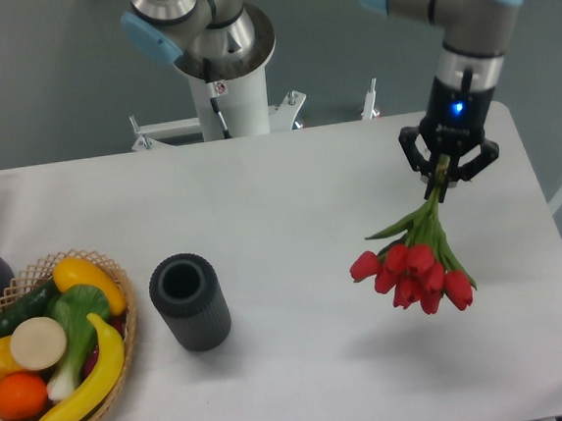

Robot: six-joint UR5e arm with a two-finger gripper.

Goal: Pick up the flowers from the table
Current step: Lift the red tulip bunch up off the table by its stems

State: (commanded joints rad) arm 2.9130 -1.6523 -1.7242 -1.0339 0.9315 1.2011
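gripper [443, 179] clamped on stems | flowers [416, 266] hanging heads-down, clear of table [290, 200]

The flowers [418, 262] were a bunch of red tulips on long thin green stems, gathered at the stem ends and fanning outward toward the blooms. The stem ends pointed toward 12 o'clock and were clamped between the fingers of the gripper [444, 171]; the red heads hung toward 6 o'clock, spread in a loose cluster. One narrow green leaf projected toward 8 o'clock from the stems. The bunch appeared lifted off the table [289, 190], with a faint shadow beneath the heads. The table was a flat white top with rounded corners; the flowers hung over its 3 o'clock part.
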